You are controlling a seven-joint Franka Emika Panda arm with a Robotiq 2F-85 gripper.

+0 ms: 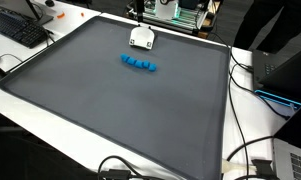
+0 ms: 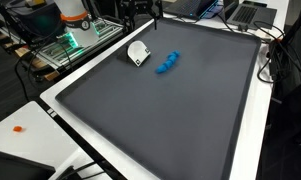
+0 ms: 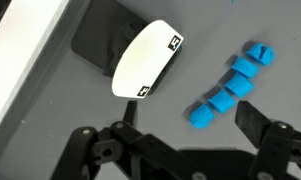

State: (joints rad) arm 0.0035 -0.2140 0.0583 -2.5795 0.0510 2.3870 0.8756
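Note:
A white curved object [image 3: 147,60] on a black base lies near the far edge of the dark grey mat [image 1: 110,110]; it shows in both exterior views [image 1: 141,38] [image 2: 138,52]. A row of small blue pieces [image 3: 230,85] lies just beside it [image 1: 140,64] [image 2: 167,63]. My gripper [image 3: 190,130] is open and empty. It hovers above the mat, with the blue row's near end just ahead between the fingers. In the exterior views the gripper [image 1: 136,14] [image 2: 140,18] hangs above the mat's edge behind the white object.
A keyboard [image 1: 20,30] lies on the white table beside the mat. Cables [image 1: 250,160] run along one side. A laptop [image 2: 245,12] and green-lit equipment [image 2: 75,40] stand past the mat's edges. A small orange item [image 2: 18,128] lies on the table.

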